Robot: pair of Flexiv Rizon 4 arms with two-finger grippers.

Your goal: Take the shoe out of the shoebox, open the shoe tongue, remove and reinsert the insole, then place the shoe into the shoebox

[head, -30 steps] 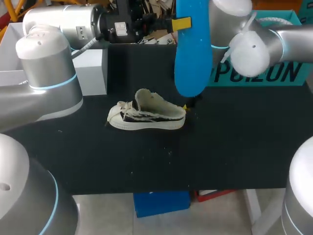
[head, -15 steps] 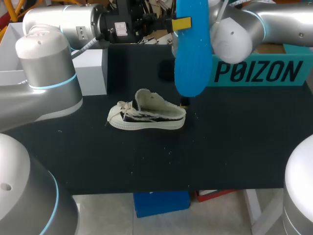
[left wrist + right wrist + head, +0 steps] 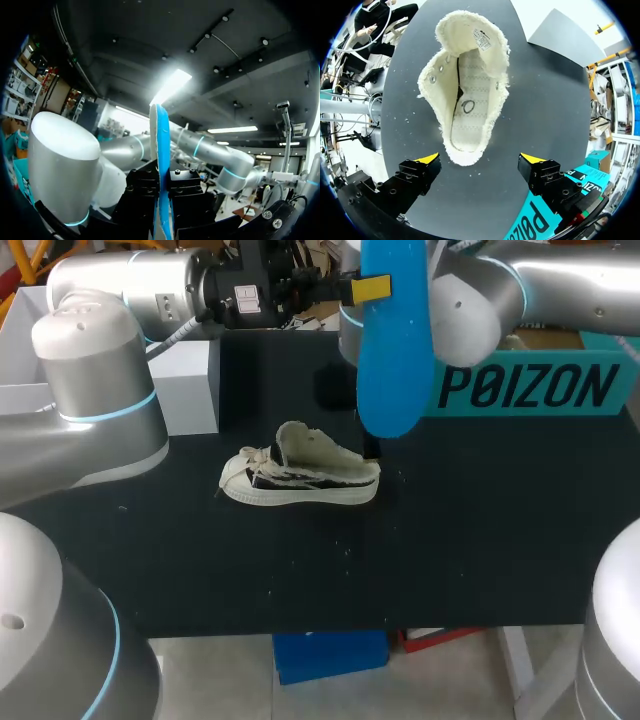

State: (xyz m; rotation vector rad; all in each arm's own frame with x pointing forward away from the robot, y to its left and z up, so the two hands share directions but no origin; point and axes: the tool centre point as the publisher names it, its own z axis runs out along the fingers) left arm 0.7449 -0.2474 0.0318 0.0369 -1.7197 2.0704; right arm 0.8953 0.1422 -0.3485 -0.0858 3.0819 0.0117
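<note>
My left hand (image 3: pixel 372 287) is pressed shut on the blue insole (image 3: pixel 393 350), which hangs edge-up from its fingers and well clear of the desk (image 3: pixel 450 540). In the left wrist view the insole (image 3: pixel 160 150) stands straight out between the two black finger blocks of that hand (image 3: pixel 161 196), touched from both sides. A white box (image 3: pixel 185 385) sits on the desk below that arm's wrist. The cream shoe (image 3: pixel 300 475) stands on its sole on the desk, below and short of my left hand, with its tongue (image 3: pixel 295 440) pulled up and its mouth open. My right hand (image 3: pixel 480 159) hovers above the shoe (image 3: pixel 467 95) with fingers spread wide; the heel end lies ahead of the gap between the yellow tips and touches neither. The tongue (image 3: pixel 472 32) folds away at the shoe's far end. The teal shoebox (image 3: pixel 530 390) stands on the desk just beside my right hand.
</note>
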